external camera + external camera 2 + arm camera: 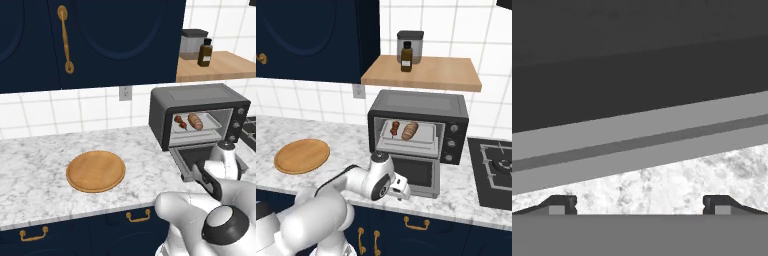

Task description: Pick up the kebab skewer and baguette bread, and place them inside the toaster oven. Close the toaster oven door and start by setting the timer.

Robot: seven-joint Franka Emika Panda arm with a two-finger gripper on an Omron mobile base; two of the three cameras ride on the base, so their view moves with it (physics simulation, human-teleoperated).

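Toaster oven door [415, 173] is hanging flat open, its front edge running crosswise just ahead of the pincer [404, 192], whose tips are spread wide apart.

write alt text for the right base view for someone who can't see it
A boxy dark grey-black toaster oven sits on a white marble counter with its drop-down glass door open, a thin kebab skewer and a stubby golden-brown baguette side by side on its tray. The white robot arm reaches low to the door's front edge, its fingers hidden.
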